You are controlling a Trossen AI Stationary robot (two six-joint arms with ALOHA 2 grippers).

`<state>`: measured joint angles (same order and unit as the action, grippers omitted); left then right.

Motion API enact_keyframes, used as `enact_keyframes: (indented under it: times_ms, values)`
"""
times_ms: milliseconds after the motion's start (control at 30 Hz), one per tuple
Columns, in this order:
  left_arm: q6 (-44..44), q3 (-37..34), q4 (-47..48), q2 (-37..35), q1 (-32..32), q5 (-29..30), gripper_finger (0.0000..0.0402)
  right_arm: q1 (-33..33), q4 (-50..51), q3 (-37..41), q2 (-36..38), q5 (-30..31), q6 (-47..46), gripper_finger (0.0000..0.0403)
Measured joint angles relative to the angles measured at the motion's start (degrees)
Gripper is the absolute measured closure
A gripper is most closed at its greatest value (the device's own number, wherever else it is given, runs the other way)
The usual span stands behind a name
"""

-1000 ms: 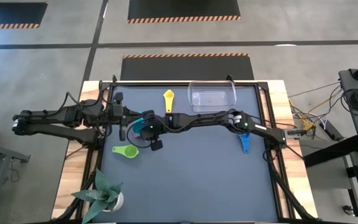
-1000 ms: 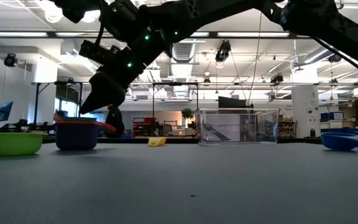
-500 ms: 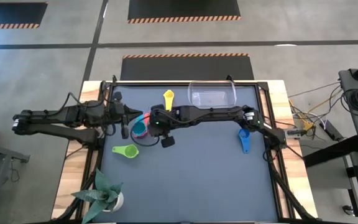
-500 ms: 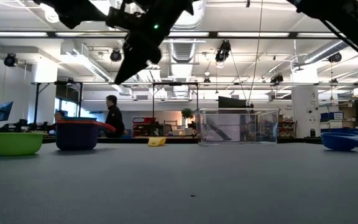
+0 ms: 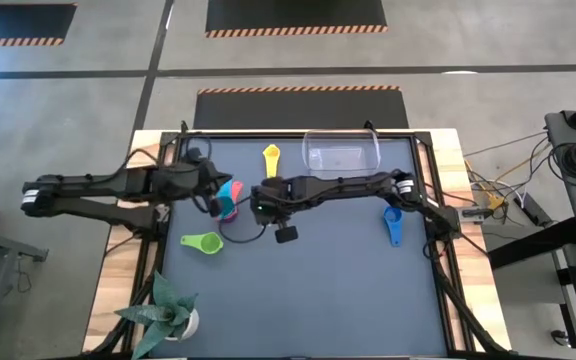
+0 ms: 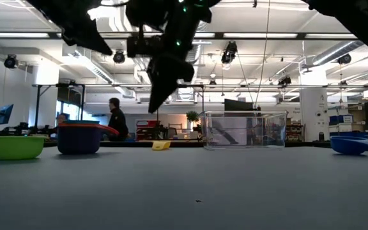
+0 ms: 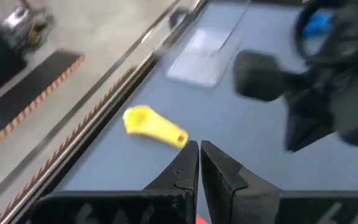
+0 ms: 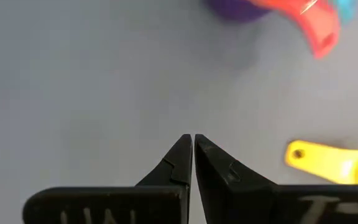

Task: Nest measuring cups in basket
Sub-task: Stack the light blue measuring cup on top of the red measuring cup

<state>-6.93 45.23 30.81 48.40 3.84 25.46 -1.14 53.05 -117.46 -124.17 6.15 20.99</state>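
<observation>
A stack of nested measuring cups (image 5: 226, 201), red and cyan over purple, stands on the mat left of centre; in the low view the stack (image 6: 80, 138) rests on its base. Single cups lie apart: green (image 5: 203, 243), yellow (image 5: 271, 158) and blue (image 5: 393, 226). The clear basket (image 5: 341, 150) stands at the far edge. My right gripper (image 5: 259, 200) hangs shut and empty just right of the stack, well above the mat (image 6: 153, 105). My left gripper (image 5: 211, 191) is shut and empty just left of the stack, raised.
A potted plant (image 5: 168, 312) stands at the table's near left corner. The mat's near half (image 5: 318, 290) holds nothing but the green cup and the plant. The right arm (image 5: 348, 185) reaches across the mat's middle, in front of the basket.
My right gripper has drawn away from the stack toward the table's right edge, and its fingers have shut on nothing. The stack has stayed in place on the mat. My left gripper has come toward the stack and tipped downward.
</observation>
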Motion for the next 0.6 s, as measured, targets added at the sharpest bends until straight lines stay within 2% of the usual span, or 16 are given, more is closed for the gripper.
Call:
enact_keyframes:
  times_ms: [200, 600]
  values:
    - [-1.69, 0.00, 1.22, 2.53, 1.83, 0.17, 0.0402, 0.38, -9.83, 13.74, 6.42, -0.02, -2.08, 0.0394]
    - [-8.58, 0.00, 3.72, 6.98, 7.70, 0.12, 0.0402, 0.38, -46.48, 42.63, 24.45, -0.09, 0.14, 0.0394]
